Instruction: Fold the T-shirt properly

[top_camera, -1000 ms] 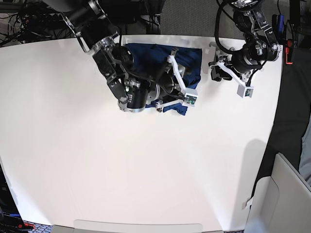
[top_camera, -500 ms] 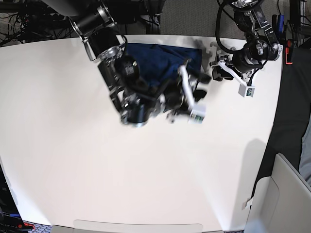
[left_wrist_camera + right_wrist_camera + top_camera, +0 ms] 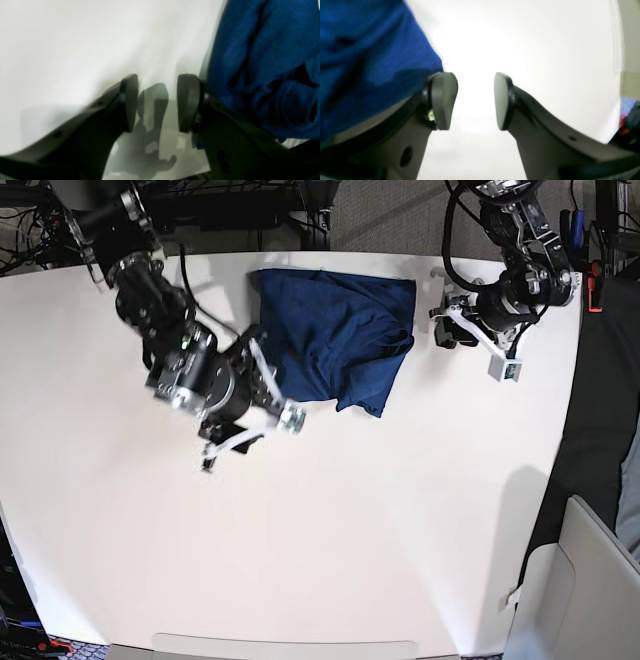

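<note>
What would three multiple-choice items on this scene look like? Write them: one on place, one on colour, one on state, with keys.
1. Where does the T-shirt lie on the table?
A. near the far edge
B. at the near edge
C. hanging off one side

2. What colour is it?
A. red
B. navy blue
C. green

3. How is the right gripper?
A. shut on cloth
B. open and empty
C. shut on nothing

Key: A, the base view shows it by the far edge; B, all views show blue; B, bare table shows between its fingers.
</note>
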You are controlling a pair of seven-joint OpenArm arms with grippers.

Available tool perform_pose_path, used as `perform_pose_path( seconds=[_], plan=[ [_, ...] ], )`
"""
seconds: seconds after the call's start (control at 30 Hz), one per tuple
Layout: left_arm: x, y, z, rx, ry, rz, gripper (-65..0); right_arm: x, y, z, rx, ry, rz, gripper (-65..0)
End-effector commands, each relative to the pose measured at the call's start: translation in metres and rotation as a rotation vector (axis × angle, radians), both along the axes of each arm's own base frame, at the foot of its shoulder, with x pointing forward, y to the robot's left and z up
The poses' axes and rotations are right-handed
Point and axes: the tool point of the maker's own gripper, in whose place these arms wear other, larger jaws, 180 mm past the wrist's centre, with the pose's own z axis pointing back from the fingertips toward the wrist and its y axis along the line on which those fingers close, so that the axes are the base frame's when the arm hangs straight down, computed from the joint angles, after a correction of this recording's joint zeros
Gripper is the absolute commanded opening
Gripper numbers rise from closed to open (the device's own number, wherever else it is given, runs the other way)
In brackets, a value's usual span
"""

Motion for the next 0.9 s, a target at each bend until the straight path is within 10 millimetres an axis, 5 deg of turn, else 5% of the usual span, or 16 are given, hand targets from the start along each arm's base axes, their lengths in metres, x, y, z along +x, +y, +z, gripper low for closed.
perform_pose_path(
  seconds=[0.0, 0.3, 0.47, 0.63, 0.87],
  plan=[
    [0.008, 0.001, 0.009, 0.0, -0.04, -0.002, -39.6, 0.0, 0.006, 0.009, 0.001, -0.049, 0.037, -40.4],
    [0.006, -0.006, 0.003, -0.027, -0.023, 0.003, -39.6, -0.035, 0.041, -0.019, -0.045, -0.004, 0.154, -40.4],
    [0.006, -0.002, 0.004, -0.019, -0.028, 0.011, -39.6, -0.061, 0.079, -0.042, -0.049, 0.072, 0.255, -40.4],
    [0.006, -0.001, 0.004, -0.018, -0.028, 0.011, -39.6, -0.082, 0.11, -0.042, -0.026, 0.088, 0.338, -40.4],
    [0.006, -0.001, 0.005, -0.017, -0.028, 0.011, -39.6, -0.08, 0.111, -0.04, -0.03, 0.073, 0.343, -40.4]
  ],
)
